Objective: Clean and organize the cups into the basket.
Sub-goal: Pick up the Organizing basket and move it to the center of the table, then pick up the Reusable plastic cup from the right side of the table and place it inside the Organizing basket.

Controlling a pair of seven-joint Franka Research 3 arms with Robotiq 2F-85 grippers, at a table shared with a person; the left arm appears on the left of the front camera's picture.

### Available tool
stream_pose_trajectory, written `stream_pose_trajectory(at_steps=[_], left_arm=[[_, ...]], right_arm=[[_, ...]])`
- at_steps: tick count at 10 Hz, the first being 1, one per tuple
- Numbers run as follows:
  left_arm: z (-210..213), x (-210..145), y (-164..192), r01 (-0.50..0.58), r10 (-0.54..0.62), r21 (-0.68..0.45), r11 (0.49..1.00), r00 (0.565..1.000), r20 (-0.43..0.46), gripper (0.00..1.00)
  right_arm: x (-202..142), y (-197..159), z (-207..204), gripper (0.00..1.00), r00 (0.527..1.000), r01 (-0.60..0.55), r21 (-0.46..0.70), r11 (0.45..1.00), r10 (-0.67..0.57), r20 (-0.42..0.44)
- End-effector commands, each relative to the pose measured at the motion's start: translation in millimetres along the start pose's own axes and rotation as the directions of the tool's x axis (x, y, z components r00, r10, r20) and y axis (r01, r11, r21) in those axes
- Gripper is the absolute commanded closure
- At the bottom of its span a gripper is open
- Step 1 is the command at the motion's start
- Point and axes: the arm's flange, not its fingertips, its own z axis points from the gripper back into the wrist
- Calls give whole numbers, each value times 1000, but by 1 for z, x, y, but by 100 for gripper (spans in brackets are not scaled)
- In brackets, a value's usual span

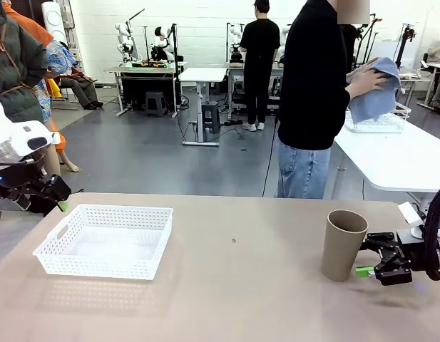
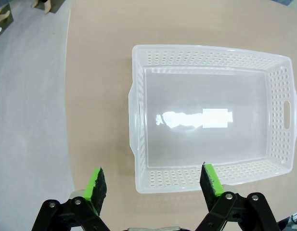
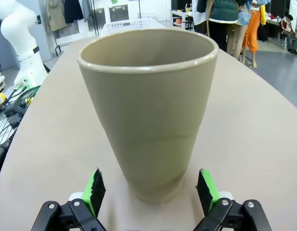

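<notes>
I count one tan cup (image 1: 343,244), upright at the frame's lower right, and one white basket (image 1: 105,241) at lower left. My right gripper (image 1: 369,258) is released, its two fingers flanking the cup's base without touching. My left gripper (image 1: 52,199), also released, hangs at the left edge near the basket. One person at upper right holds one blue cloth (image 1: 376,89).
</notes>
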Motion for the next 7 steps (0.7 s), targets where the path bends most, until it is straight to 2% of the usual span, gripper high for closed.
stream_pose_trajectory(at_steps=[1,3,7], left_arm=[[-8,4,-2,26,-28,57,998,999,30,0],[-16,0,-1,60,-62,83,995,998,30,0],[-33,-3,7,54,-53,97,994,999,-7,0]], right_arm=[[0,-6,0,0,998,-13,-4,1000,13,64],[1,-9,-7,0,997,-5,-1,1000,5,75],[-2,-10,-33,0,998,11,40,999,-14,64]])
